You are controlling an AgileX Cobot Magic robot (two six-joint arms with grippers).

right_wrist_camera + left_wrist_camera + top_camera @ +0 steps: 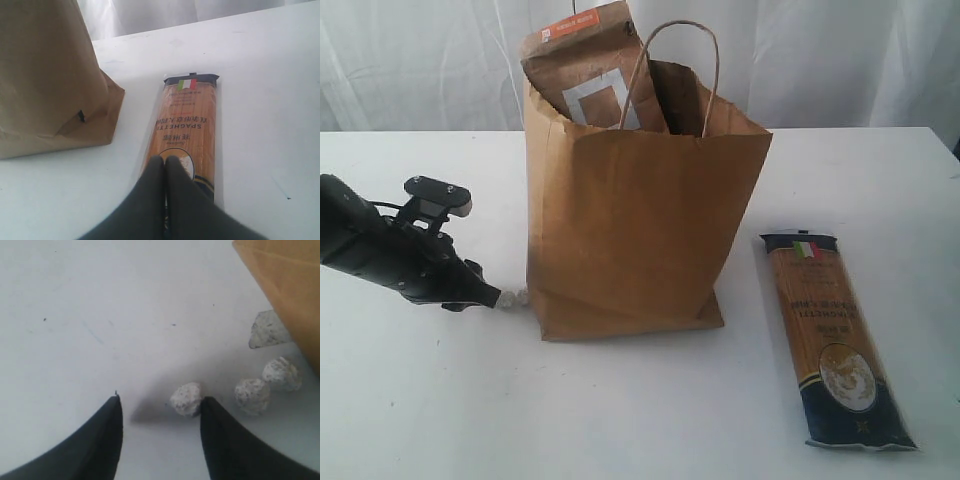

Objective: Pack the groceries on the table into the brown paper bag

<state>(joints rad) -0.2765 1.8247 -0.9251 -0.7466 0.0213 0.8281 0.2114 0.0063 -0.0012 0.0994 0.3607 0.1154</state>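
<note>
Poking from the brown paper bag [640, 230], only the brown pouch with orange label [588, 70] shows; my left gripper [161, 399] gapes beside a white lump [186, 399]; my right gripper [164, 160], pressed together, faces the long pasta pack [187, 125] on the table [420, 400].
</note>
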